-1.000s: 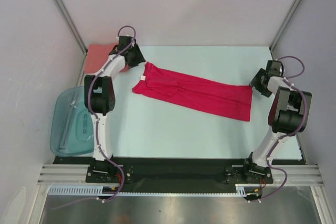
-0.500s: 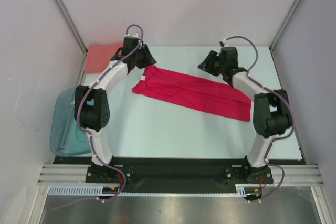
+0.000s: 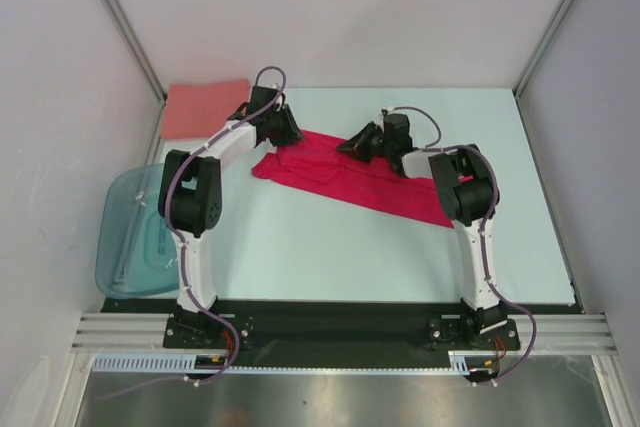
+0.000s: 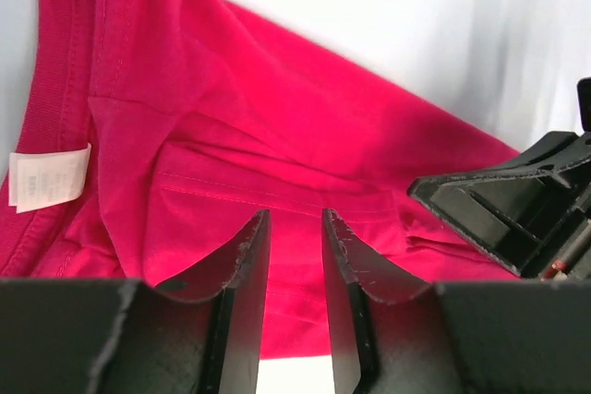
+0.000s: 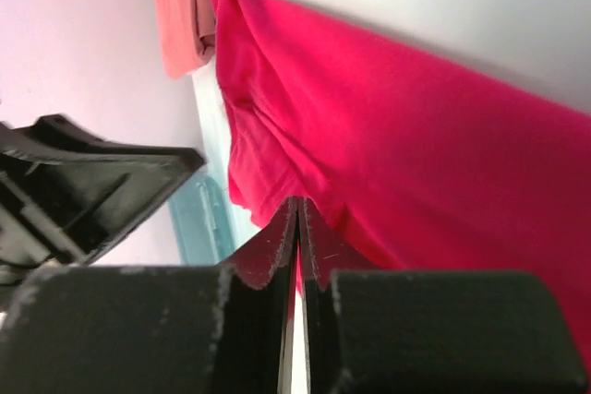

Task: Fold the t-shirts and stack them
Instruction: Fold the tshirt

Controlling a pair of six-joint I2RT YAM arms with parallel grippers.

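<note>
Your right hand has its fingers pressed together over the middle of the crimson t-shirt, with a sliver of red cloth showing between them. Your left hand is narrowly parted, tips down over the shirt's collar end, near its white label. It pinches no cloth. The crimson t-shirt lies as a long band on the worktop, under both hands. The salmon-pink t-shirt lies folded near its collar end.
</note>
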